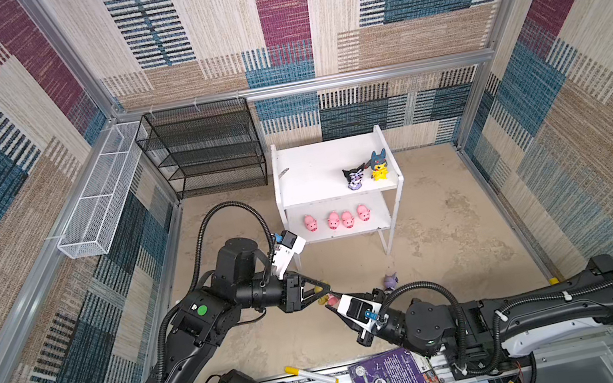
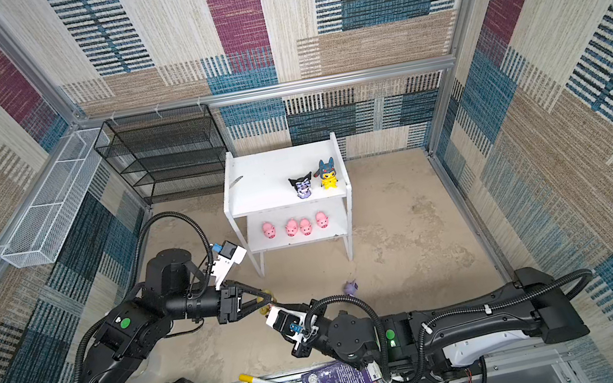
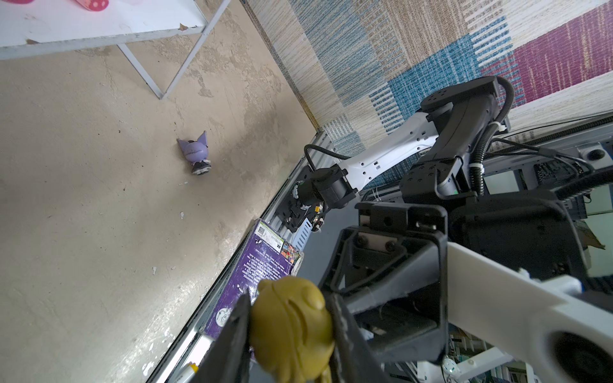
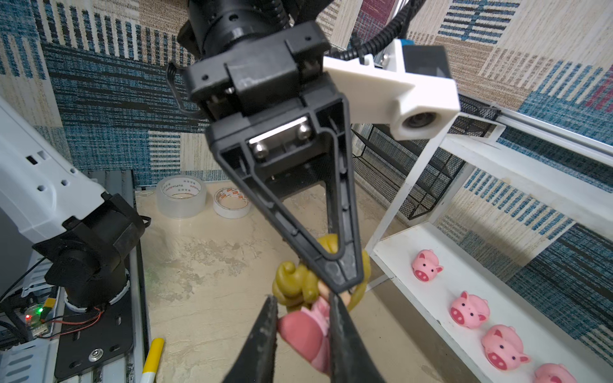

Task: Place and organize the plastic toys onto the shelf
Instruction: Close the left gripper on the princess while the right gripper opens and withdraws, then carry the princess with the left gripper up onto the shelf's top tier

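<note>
Over beige floor [image 1: 450, 227], blonde girl [image 4: 293, 285] hangs pinched: left claw [image 3: 289, 326] clasps her head, right claw [image 4: 302, 320] her dress.

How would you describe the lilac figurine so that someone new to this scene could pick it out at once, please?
Find the white two-tier shelf by the back wall. On the sandy floor just in front of its legs is the lilac eared figurine. It is the only toy on the floor; the pink pigs are on the shelf.

Black mesh rack [image 1: 201, 151], white wire basket [image 1: 99, 193] beside it; yellow-capped marker [image 1: 310, 375] near purple book [image 1: 391, 380]; two tape rolls [image 4: 180, 208].
</note>
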Robot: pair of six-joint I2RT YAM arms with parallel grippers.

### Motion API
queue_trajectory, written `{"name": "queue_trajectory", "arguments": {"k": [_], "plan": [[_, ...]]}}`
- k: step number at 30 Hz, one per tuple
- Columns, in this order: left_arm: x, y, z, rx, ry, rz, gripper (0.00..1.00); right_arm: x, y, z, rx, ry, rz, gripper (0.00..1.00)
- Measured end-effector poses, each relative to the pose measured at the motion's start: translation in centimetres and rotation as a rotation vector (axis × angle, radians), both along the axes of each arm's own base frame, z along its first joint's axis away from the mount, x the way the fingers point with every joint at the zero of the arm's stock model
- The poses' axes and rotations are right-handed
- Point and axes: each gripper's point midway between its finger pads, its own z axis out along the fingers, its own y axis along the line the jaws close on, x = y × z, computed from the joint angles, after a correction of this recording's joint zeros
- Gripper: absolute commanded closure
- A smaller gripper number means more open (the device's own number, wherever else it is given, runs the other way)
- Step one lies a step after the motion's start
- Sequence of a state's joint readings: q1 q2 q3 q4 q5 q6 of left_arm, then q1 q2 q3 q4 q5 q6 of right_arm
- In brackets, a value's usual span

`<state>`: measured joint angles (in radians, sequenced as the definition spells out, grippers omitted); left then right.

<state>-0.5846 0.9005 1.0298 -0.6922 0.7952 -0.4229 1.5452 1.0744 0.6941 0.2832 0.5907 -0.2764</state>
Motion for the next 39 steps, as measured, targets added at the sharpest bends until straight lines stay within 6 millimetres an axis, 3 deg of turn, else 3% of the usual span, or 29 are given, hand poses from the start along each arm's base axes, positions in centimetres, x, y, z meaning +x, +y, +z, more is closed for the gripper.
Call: {"name": "queue_trajectory", "arguments": {"k": [6,11,19,25,33,39], "plan": [[0.4,0.0,0.9,-0.005,-0.027,0.008,0.76,0.0,0.3,-0.1,-0.003,0.020,-0.003,0.33],[0.1,0.0,3.1,-0.004,-0.103,-0.026,0.77,0.2,-0.8,-0.3,0.015,0.068,-0.021,0.19],[2.0,0.8,7.2,0.122,-0.332,-0.042,0.78,0.2,-4.2,0.1,0.103,0.178,-0.040,0.12],[5.5,1.2,10.0,0.248,-0.541,-0.018,0.78,0.6,-6.6,-1.1,0.125,0.266,-0.089,0.06],[11.0,-1.0,11.9,0.361,-0.746,-0.058,0.78,1.6,-10.7,-3.8,0.189,0.450,-0.231,0.01],[14.0,-3.2,12.7,0.407,-0.872,-0.113,0.78,1.6,-13.0,-7.5,0.231,0.611,-0.302,0.00]]}}
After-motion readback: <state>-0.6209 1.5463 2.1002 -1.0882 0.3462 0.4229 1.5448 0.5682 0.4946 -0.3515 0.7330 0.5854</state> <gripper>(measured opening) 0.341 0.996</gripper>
